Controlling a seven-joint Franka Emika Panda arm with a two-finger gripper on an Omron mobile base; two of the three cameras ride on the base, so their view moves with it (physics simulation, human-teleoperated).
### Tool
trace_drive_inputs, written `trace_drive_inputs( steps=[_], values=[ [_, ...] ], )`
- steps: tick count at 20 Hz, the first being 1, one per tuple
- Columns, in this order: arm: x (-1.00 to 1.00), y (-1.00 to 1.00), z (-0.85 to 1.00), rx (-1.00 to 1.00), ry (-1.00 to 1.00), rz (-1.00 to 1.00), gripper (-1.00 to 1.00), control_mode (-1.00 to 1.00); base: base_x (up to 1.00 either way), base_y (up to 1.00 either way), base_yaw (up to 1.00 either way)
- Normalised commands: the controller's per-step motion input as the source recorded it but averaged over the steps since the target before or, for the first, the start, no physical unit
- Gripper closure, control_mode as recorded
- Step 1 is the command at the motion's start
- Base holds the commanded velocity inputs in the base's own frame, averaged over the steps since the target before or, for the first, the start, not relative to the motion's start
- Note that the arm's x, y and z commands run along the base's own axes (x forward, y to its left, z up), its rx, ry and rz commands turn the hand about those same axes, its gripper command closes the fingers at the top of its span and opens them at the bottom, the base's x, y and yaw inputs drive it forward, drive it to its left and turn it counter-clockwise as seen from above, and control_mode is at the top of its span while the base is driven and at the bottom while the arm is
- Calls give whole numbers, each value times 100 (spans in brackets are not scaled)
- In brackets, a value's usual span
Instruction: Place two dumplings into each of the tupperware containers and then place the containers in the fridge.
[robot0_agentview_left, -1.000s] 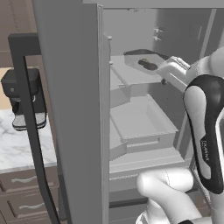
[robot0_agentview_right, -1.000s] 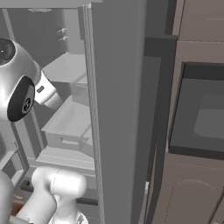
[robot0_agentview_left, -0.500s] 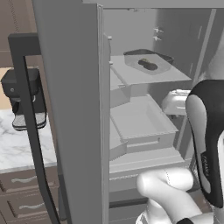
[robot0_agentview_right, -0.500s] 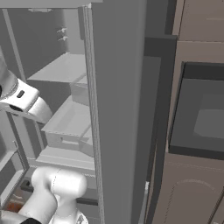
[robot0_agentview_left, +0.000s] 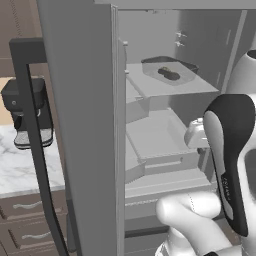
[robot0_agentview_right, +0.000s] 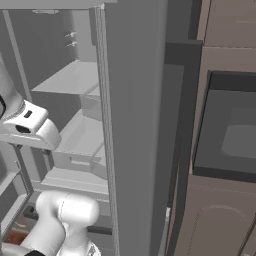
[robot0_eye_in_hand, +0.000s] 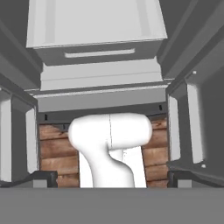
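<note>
The fridge stands open, its doors swung wide. On its upper shelf rests the dark grey tupperware container, and dumplings lie inside it as small dark lumps. My hand hangs lower, in front of the drawer level and well clear of the container. From the right base view the hand sits at the left, before the shelves. In the hand view my gripper is open with nothing between its fingertips, and it looks down past a pale drawer to the floor.
A pale drawer juts out below the shelf. The left door's black handle stands near a coffee machine on the marble counter. A dark built-in microwave sits right of the fridge. Wooden floor lies below.
My arm has drawn back from the upper shelf and the hand has dropped to drawer level. The dark grey container stays on the shelf, free of the gripper.
</note>
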Motion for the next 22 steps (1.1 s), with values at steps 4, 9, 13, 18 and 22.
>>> trace_drive_inputs(
  steps=[4,9,13,18,22],
  values=[
    [0,-5,-28,0,2,0,-100,-100,0,0,0],
    [0,-20,-14,6,1,0,-100,-100,0,0,0],
    [0,-1,-1,1,5,0,-100,-100,0,0,0],
    [-3,0,0,0,1,0,-100,100,-55,8,0],
    [0,0,0,0,0,0,-100,100,-100,59,0]
  ],
)
